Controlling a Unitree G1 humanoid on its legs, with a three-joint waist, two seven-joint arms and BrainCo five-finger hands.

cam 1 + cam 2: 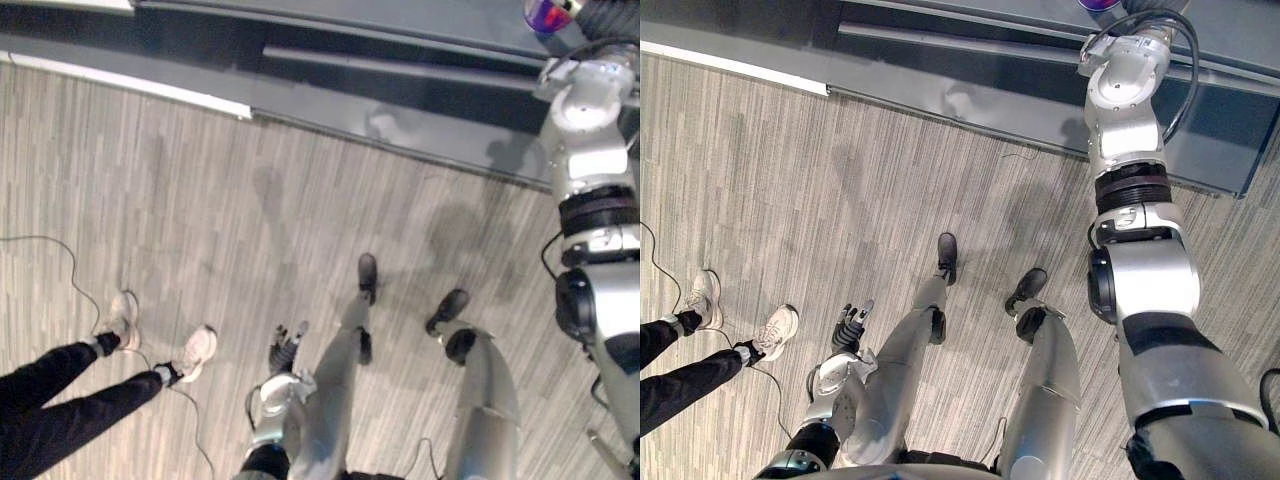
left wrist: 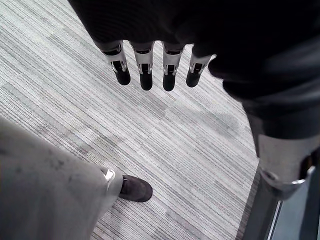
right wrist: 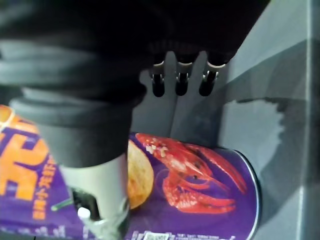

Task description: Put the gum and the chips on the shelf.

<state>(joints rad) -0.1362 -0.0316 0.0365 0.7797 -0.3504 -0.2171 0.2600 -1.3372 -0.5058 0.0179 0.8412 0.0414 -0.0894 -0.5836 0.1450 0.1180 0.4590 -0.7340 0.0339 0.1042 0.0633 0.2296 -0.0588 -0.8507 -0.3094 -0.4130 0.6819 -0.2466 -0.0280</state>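
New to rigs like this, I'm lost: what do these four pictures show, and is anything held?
It is a two-legged humanoid robot. Two pictures come from its head, looking down at the grey striped floor; two come from cameras on its wrists. Its left hand hangs open and empty at its side. Its right arm reaches up to the dark grey shelf, where the right hand is close over a purple chips can with a red crayfish picture; whether it grips the can, I cannot tell. A person's legs in dark trousers stand nearby.

Left hand low, fingers straight; right hand high around chips.
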